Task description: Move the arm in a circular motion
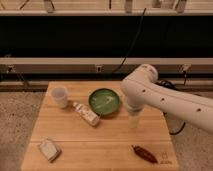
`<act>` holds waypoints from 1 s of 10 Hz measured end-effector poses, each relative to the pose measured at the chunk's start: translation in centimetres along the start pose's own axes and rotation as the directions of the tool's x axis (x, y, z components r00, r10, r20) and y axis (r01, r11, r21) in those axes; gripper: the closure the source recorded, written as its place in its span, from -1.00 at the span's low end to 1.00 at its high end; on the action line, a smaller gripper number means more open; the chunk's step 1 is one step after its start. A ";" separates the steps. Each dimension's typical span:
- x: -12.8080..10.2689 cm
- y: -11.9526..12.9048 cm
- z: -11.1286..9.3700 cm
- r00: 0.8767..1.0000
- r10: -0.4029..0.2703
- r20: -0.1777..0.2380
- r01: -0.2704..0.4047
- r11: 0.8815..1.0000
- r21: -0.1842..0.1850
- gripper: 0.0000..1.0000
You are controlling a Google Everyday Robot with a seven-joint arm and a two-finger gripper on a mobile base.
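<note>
Arm [165,97] reaches in from the right over the wooden table [110,145], white elbow bent high, its pale gripper [133,121] hanging tip-down just right of the green bowl [104,101]; whether the gripper is apart or together cannot be told. Risk, as judged: a circle swept leftward much lower than this could clip the bowl's rim, or farther round nudge the lying bottle [86,113] or white cup [60,96]. Dark red item [144,153] near the front edge lies under any forward sweep.

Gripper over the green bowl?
No, the gripper hangs from the arm to the right of the bowl, over bare table.
</note>
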 end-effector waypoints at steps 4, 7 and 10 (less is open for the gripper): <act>3.0 0.7 0.1 0.998 0.061 0.021 -0.061 0.998 0.000 -0.60; 5.9 1.6 0.1 0.992 0.120 0.034 -0.120 0.993 -0.007 -0.60; 7.9 0.1 0.8 0.986 0.157 0.050 -0.157 0.988 -0.012 -0.60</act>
